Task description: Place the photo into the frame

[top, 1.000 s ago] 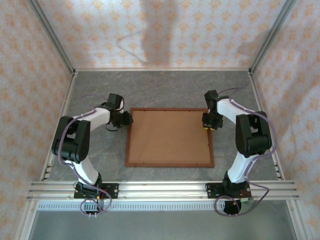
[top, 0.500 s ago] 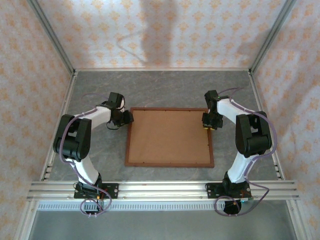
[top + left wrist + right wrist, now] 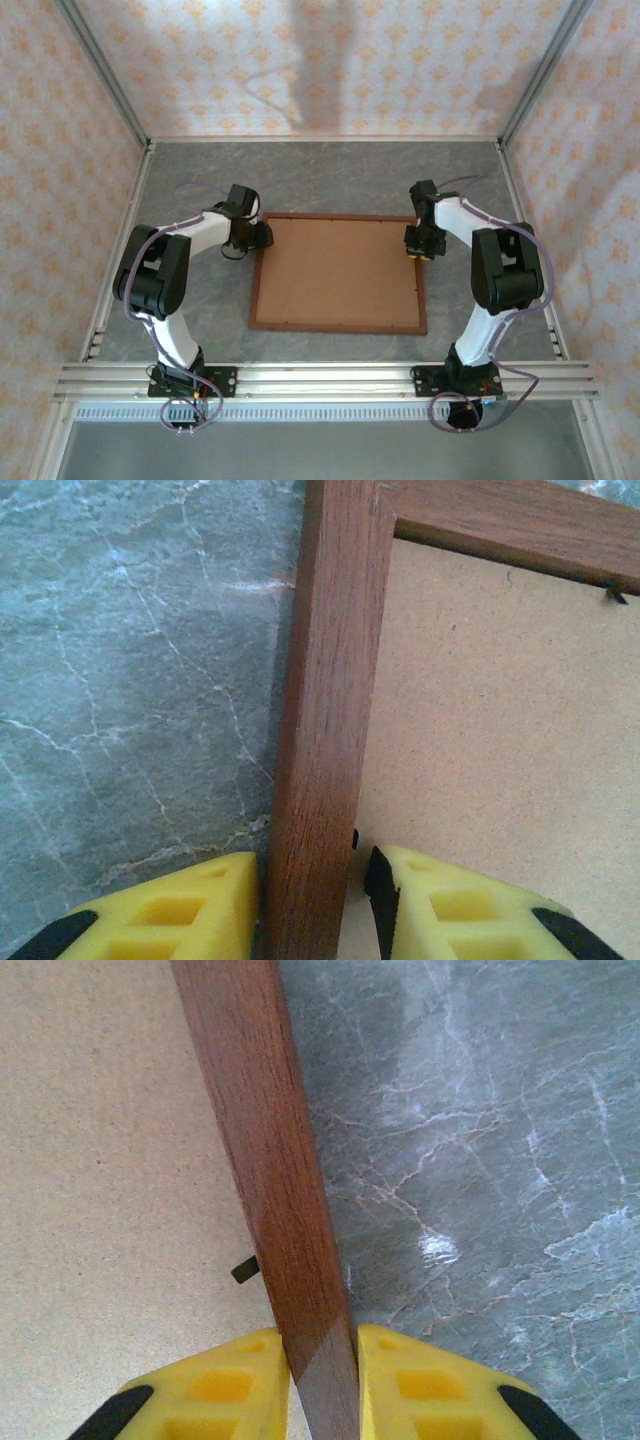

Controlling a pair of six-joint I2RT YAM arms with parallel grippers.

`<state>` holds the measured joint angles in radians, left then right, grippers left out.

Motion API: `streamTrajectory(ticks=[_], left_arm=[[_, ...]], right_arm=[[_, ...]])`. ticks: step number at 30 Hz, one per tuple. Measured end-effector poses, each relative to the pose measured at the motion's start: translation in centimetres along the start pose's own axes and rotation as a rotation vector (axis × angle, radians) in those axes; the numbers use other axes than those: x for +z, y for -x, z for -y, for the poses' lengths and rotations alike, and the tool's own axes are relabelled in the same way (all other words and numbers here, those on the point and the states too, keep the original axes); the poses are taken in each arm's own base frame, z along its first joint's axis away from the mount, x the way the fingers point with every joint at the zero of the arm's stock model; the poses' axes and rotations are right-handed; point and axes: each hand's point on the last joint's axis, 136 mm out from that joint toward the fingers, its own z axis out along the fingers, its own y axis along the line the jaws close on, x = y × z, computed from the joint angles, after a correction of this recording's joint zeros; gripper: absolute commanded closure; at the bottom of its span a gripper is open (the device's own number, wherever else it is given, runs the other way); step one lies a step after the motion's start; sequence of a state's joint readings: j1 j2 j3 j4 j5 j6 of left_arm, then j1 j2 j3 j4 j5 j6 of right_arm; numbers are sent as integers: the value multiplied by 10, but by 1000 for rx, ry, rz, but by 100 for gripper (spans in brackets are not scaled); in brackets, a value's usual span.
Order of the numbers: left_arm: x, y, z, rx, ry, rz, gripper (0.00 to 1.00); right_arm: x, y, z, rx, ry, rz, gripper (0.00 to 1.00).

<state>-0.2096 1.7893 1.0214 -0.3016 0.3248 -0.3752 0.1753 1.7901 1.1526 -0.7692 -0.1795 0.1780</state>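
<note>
My right jaws pinch the right rail of the frame (image 3: 338, 328); my left jaws straddle its left rail narrowly, and I cannot tell if they bite, so a lift could tilt or twist it loose. Thin reddish-brown wood around a brown board (image 3: 338, 272), it lies flat mid-surface (image 3: 330, 180).

Bright, soft, even light comes from above. In the top view 2 faint grey shadows fall on the back wall (image 3: 310, 60), and the corner posts lean outward slightly. The surface (image 3: 330, 170) is matte; the right wrist view catches 1 small glint on it. Both wrist views show a dim shadow beside the frame (image 3: 320, 730). Its wood grain is sharp, while the yellow fingers (image 3: 230, 1385) at the bottom edge look soft.
</note>
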Motion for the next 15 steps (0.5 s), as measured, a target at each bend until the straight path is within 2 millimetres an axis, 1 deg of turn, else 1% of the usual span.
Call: streamTrajectory(ticks=[3,8,12,15], left_arm=[[0,0,-1,6,13,2,61],[-4,0,-1,7,24,6,52],[-11,4,-1,2,20,20,50],[-16,10,-6,-15,19,39,52]], right_arm=[[0,0,0,0,0,0,79],[0,0,0,0,0,0,79],[0,0,0,0,0,0,79],[0,0,0,0,1,0,79]])
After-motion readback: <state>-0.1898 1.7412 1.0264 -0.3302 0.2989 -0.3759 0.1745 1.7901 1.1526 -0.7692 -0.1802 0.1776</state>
